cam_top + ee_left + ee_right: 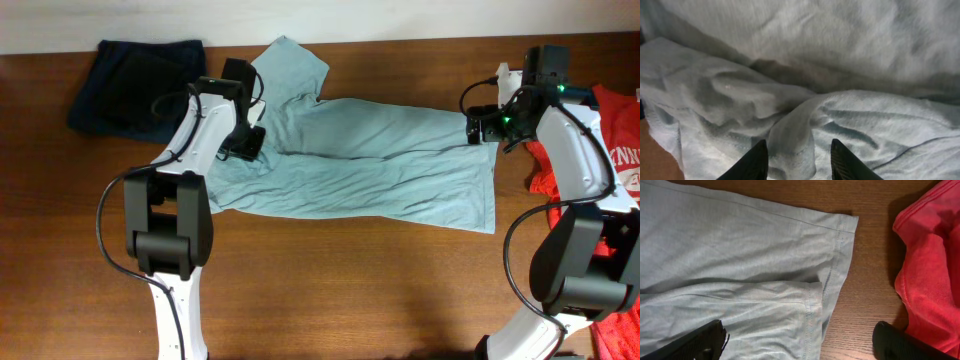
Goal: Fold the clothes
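The pale grey-teal T-shirt [370, 165] lies across the middle of the table, its body partly doubled over and one sleeve pointing to the back. My left gripper [246, 140] is low over the shirt's left part near the sleeve. In the left wrist view its fingers [799, 162] are apart, with a raised ridge of the shirt's cloth [790, 135] between them. My right gripper [482, 128] is at the shirt's right hem. In the right wrist view it is wide open [802, 342] over the hem edge [832, 275]. The red T-shirt [620, 140] lies at the right, and also shows in the right wrist view [930, 260].
A dark navy garment [135, 85] lies folded at the back left corner. Bare wooden table [350, 290] runs along the front between the two arm bases. The red T-shirt hangs toward the right edge under the right arm.
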